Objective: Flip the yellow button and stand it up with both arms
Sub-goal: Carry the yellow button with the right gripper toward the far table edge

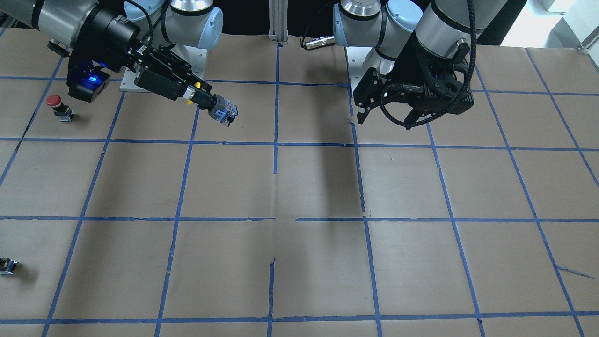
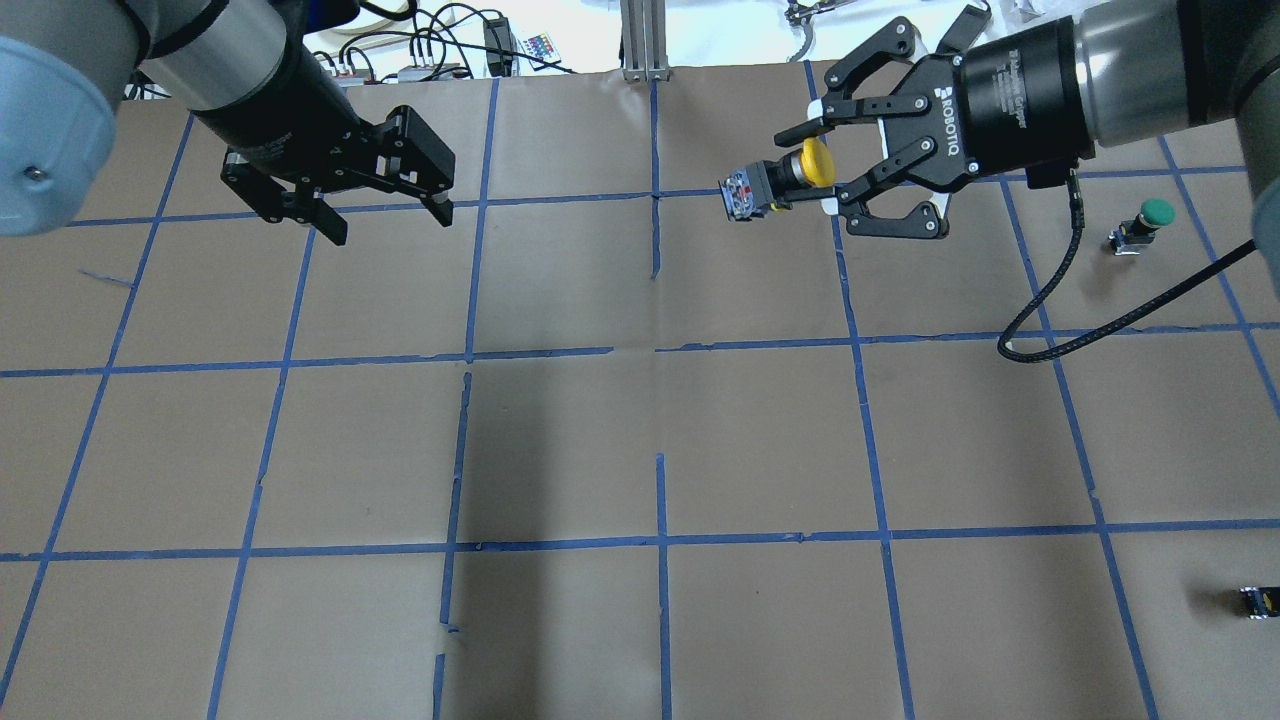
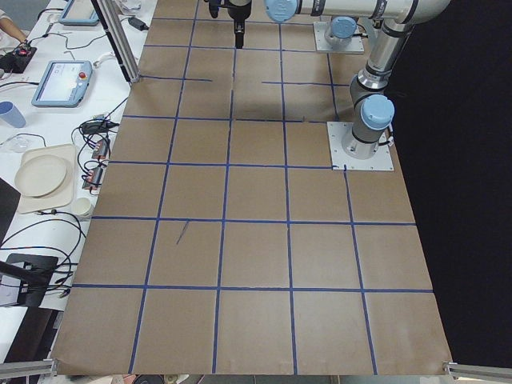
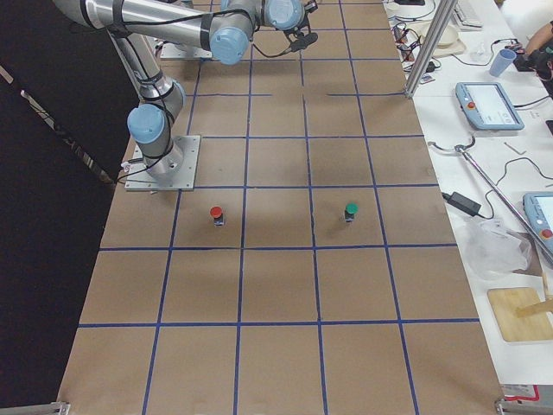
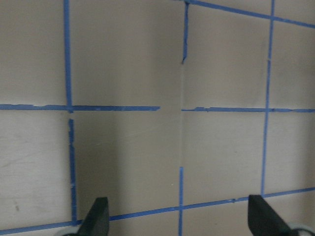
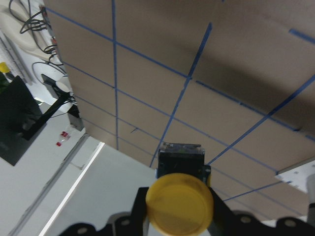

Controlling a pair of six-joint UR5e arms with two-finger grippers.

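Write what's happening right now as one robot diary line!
right end effector: shut on yellow button, held in air | left end effector: open, empty | button: not yet standing

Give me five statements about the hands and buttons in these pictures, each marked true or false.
1. The right hand holds the yellow button off the table. True.
2. The left hand is shut on a button. False: it is open and empty.
3. The red button lies on its side. False: it stands upright, cap up.
4. The green button stands on the table. True.
5. The two hands touch. False: they are well apart, with bare table between them.
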